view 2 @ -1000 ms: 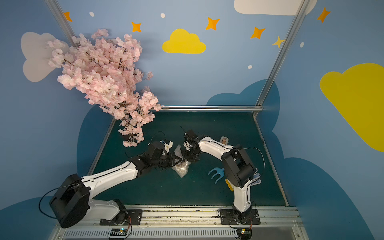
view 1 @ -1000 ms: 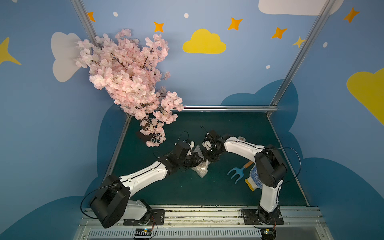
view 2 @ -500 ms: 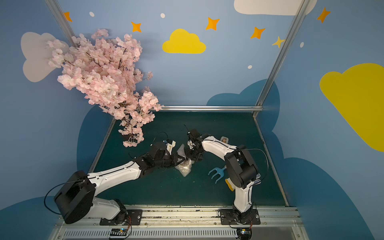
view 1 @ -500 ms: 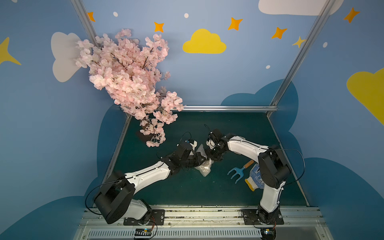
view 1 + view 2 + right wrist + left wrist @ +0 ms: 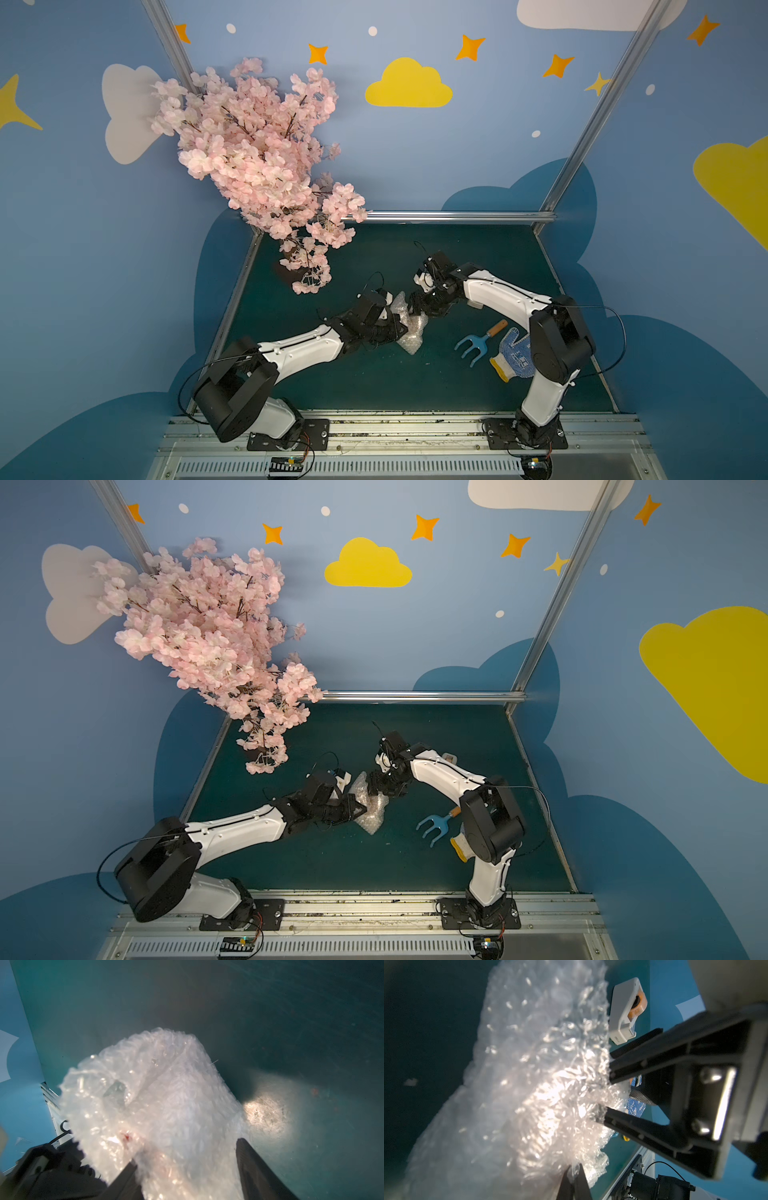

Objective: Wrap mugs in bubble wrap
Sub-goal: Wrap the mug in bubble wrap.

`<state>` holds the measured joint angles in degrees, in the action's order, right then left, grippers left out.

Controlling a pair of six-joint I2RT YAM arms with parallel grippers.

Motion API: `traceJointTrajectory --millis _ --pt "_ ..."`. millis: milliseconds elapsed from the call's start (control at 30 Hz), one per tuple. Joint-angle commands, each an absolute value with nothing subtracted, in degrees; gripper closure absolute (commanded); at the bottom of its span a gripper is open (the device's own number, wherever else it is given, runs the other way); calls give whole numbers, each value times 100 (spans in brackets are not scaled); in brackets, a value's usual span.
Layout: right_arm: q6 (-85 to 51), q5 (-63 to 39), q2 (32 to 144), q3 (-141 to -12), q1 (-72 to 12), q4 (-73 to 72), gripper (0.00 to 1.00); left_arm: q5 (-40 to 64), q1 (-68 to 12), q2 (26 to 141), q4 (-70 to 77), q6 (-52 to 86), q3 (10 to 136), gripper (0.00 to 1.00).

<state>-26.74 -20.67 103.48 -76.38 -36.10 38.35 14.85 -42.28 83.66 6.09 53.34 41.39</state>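
Pinching the bubble wrap (image 5: 411,345) edge in the clamped-shut left gripper (image 5: 403,329), squeezing the bundle's other side with the right gripper (image 5: 414,306), jaws half spread, pretty snug.

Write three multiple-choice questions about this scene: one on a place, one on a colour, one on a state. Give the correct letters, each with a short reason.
1. Where does the hand fork lie?
A. next to the glove
B. at the far back corner
C. at the near front edge

2. What colour are the tree's blossoms?
A. white
B. yellow
C. pink

3. How is the left gripper?
A. open, touching nothing
B. shut on the bubble wrap
C. shut on the fork

1 A: they lie side by side in both top views.
2 C: all are pink.
3 B: its fingers pinch the wrap in the left wrist view.
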Motion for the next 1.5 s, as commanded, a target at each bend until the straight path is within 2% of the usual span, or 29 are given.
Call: traceJointTrajectory --millis 0,267,433,733,1033,1367,1467 --pt "-2642 -2077 10066 -7591 -3542 3778 37 1590 -4263 8570 385 5259 4285 96" --pt "-2589 -1829 9727 -7540 -3456 3843 36 1619 -4274 9013 33 5165 4758 96" --pt "-2542 -2073 9659 -7368 -3462 3777 29 1674 -4288 9214 -35 5137 4912 96" --pt "-2615 -2428 9984 -7276 -3513 3543 27 1663 -4322 9330 -70 5124 4966 96" --pt "-2566 -2424 10298 -7165 -3656 3573 31 1565 -4334 9265 -182 5107 4933 96" --pt "-2595 -1773 10806 -7031 -3691 3817 39 1550 -4325 9033 -229 5013 4975 96" --pt "-2649 -1767 10863 -7021 -3691 3779 39 1579 -4324 8915 -202 4979 4966 91"
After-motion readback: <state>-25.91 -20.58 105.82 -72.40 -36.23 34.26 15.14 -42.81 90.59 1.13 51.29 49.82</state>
